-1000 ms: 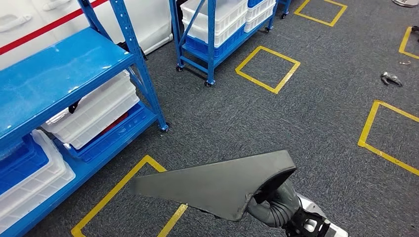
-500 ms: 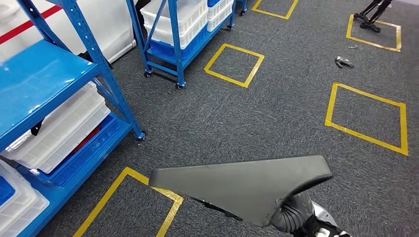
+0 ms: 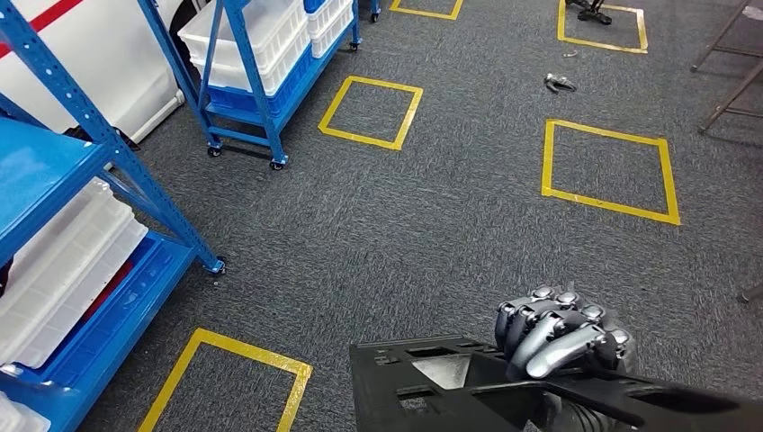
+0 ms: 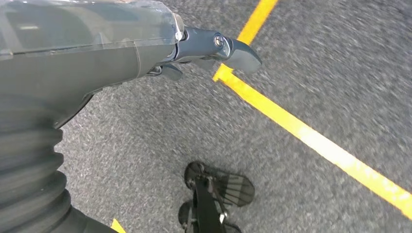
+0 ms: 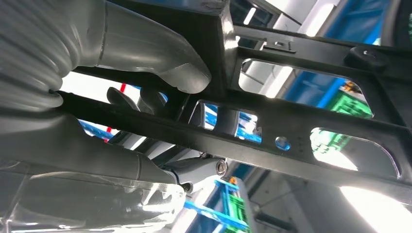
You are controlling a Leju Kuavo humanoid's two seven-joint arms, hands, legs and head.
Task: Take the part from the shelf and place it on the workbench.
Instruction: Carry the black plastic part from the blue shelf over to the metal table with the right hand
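Observation:
The part (image 3: 432, 387) is a flat black plastic panel with ribs and cut-out openings on the face turned towards me. It sits at the bottom of the head view, carried above the carpet. My right hand (image 3: 558, 337) grips its edge, with the fingers (image 3: 576, 346) curled over the top. In the right wrist view the part (image 5: 311, 87) crosses the picture as a black frame with openings, and the grey thumb (image 5: 160, 58) presses against it. My left hand (image 4: 209, 46) hangs over the grey carpet and holds nothing, its fingers stretched out.
A blue shelf (image 3: 117, 162) with white crates (image 3: 63, 261) stands at the left. Further back is a wheeled blue rack (image 3: 252, 90) with more crates. Yellow tape squares (image 3: 607, 166) mark the carpet. A small object (image 3: 560, 83) lies on the floor, and metal legs (image 3: 729, 81) stand at the top right.
The camera has swung right, so the shelves have slid left in the picture. The part has tipped over in my right hand: its ribbed face and my fingers now show.

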